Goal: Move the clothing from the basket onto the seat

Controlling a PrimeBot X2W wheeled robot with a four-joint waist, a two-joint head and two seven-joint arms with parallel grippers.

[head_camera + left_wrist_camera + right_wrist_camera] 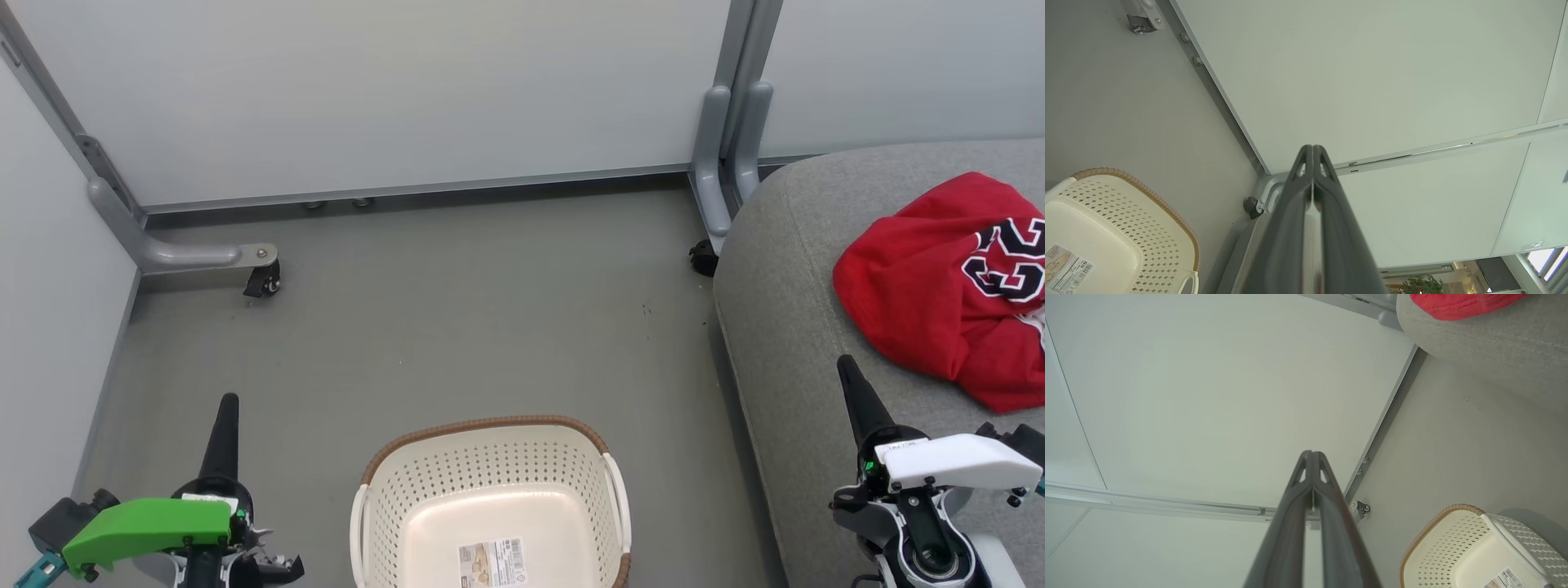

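With the red clothing (pixel 922 302) heaped on the seat (pixel 784 327) (one garment or two, can't tell), the basket (pixel 490 465) sits on the floor. Left gripper (pixel 229 400) and right gripper (pixel 845 363) both clenched, empty.

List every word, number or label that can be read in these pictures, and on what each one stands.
Jersey: large black-and-white digits, folded and cut off, not surely readable.
Paper label in the basket: barcode and print, too small.
White wrist cover: tiny lettering, blurred.
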